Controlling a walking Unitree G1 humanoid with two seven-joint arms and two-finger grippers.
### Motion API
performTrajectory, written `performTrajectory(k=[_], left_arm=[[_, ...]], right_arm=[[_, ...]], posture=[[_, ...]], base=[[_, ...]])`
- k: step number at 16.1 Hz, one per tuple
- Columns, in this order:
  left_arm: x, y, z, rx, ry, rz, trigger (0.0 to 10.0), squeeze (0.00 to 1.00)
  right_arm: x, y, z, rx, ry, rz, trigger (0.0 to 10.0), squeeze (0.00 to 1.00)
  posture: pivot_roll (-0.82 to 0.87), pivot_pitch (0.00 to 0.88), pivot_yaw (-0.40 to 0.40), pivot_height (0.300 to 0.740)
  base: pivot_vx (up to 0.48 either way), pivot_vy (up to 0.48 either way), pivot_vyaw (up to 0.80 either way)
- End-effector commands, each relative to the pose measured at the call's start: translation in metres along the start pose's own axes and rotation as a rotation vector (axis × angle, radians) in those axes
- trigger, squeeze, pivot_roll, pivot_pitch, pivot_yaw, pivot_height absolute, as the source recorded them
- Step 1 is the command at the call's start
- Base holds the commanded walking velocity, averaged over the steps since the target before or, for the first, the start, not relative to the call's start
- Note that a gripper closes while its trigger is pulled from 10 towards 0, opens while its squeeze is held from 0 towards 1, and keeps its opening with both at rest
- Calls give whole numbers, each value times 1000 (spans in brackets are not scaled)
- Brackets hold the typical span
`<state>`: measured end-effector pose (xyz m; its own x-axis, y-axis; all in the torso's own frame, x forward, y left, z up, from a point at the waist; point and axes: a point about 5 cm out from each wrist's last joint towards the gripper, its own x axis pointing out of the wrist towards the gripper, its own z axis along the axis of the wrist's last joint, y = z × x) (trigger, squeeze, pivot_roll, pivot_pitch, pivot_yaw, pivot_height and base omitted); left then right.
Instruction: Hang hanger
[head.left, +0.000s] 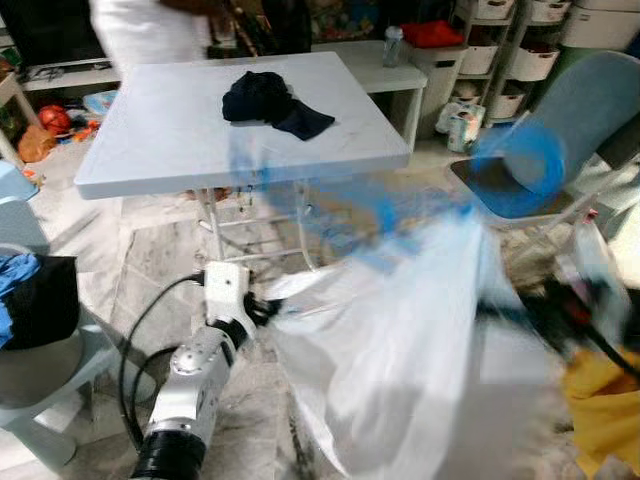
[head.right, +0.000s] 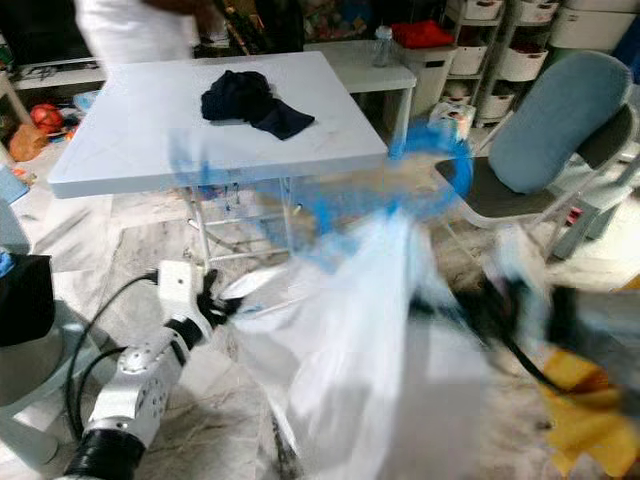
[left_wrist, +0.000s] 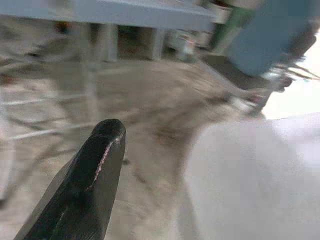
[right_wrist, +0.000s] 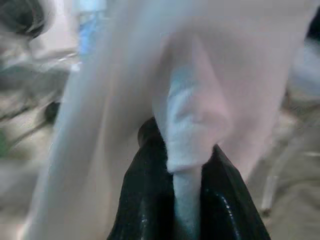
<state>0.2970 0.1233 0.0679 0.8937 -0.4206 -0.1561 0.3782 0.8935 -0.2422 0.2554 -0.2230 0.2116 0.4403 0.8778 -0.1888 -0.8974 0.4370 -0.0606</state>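
Observation:
A white garment (head.left: 400, 340) hangs from a blue hanger (head.left: 525, 160), both smeared by motion blur in front of me. My right gripper (right_wrist: 182, 145) is shut on a fold of the white cloth, which is pinched between its two black fingers. In the eye views that arm is a dark blur (head.left: 565, 315) behind the garment's right side. My left gripper (head.left: 258, 308) is low on the left, at the garment's left edge. The left wrist view has the white cloth (left_wrist: 255, 185) close beside it.
A white folding table (head.left: 150, 130) stands ahead with a dark garment (head.left: 270, 100) on it. A person in white (head.left: 150, 30) is behind it. A blue-grey chair (head.left: 590, 110) stands at right, yellow cloth (head.left: 600, 400) lies low right, and a pale chair (head.left: 40, 370) holding clothes is at left.

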Motion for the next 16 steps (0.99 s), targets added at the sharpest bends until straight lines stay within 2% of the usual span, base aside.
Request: performTrajectory(k=[1,2,3,4,6,7,8,9,10,11,12,13,14,16], left_arm=[[0,-9,0,-48,14,-68,10000,396],[-1,-13,-1,-56,23,-90,10000,1000],[-4,-19,-4,-20,54,-162,10000,1000],[-6,-22,-5,-12,55,-181,10000,1000],[-17,-23,-5,79,73,-232,10000,1000],[-22,-23,-4,107,84,-278,10000,1000],[-27,-22,0,180,88,-334,10000,1000],[-29,-22,2,196,85,-353,10000,1000],[-30,-22,6,200,70,-369,10000,1000],[-30,-22,10,214,55,-377,10000,1000],[-30,-22,12,223,47,-384,10000,1000],[-31,-23,15,245,42,-400,10000,1000],[-32,-27,17,288,49,-461,10000,1000],[-34,-28,17,361,49,-480,10000,1000]], right_arm=[[10,-15,-13,21,77,-176,10000,0],[19,-17,-36,21,190,-234,10000,0],[32,-5,-60,25,260,-195,10000,0],[39,-1,-67,73,252,-193,10000,0],[54,4,-79,57,283,-171,10000,0],[59,5,-81,27,290,-151,10000,0],[66,-1,-84,-52,290,-182,10000,0],[69,-5,-85,-76,280,-201,10000,0],[71,-11,-86,-104,282,-222,10000,0],[72,-15,-87,-95,272,-220,10000,0],[73,-17,-85,-131,259,-230,10000,0],[73,-22,-85,-210,277,-231,10000,0],[70,-25,-93,-236,341,-95,10000,0],[56,-25,-100,-315,416,39,10000,0]], posture=[[-145,0,-2,740],[-140,0,-5,740],[-134,0,-8,740],[-126,0,-14,740],[-105,0,-23,740],[-105,0,-23,740],[-95,0,-23,740],[-95,0,-23,740],[-95,0,-19,740],[-96,0,-16,740],[-96,0,-14,740],[-98,0,-10,740],[-98,0,-8,740],[-91,0,-15,740]], base=[[0,0,0],[0,0,0],[0,0,0],[0,0,0],[0,0,0],[0,0,0],[0,0,0],[0,0,0],[0,0,0],[0,0,0],[0,0,0],[0,0,0],[0,0,0],[0,0,0]])
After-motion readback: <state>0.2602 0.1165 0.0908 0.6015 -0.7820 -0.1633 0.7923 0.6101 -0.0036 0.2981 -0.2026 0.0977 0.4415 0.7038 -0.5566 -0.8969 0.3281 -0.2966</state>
